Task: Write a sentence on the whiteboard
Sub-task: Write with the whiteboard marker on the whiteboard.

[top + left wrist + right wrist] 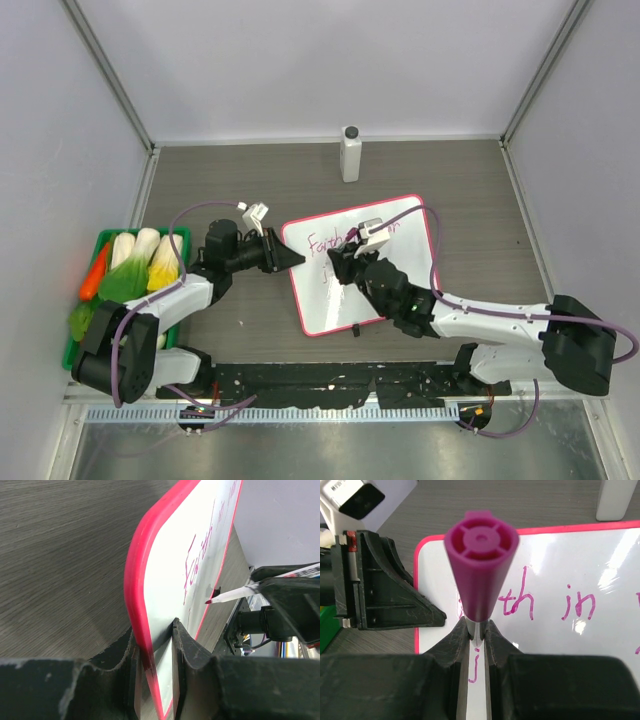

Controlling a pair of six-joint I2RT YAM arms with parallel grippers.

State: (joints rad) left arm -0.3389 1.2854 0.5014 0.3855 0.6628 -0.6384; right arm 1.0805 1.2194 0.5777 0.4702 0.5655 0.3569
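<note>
**A:** From above, where does the whiteboard lie?

**B:** On the grey wood-grain table, right of the middle and turned a little askew. The left gripper is clenched on its left edge. The right gripper sits over the board's left half, and the purple end of a marker shows in its grip. A white bottle with a dark cap stands just past the far edge. A green basket of toy vegetables sits at the far left.

**A:** And the left wrist view?

**B:** The two fingers grasp the pink-red frame, one on each face of the board. The sentence shows as pink hand-printed letters, with "Faith" legible. A marker points its pink tip at the white surface just beside that word. I cannot tell whether it touches.

**A:** The right wrist?

**B:** Those fingers are clamped on the marker's barrel, and its purple butt end faces the camera. On the board, "th in" reads to the right of it. A lone "j" shows on a lower line, between the fingers. The left gripper shows at the board's left edge and the bottle at the far right.
</note>
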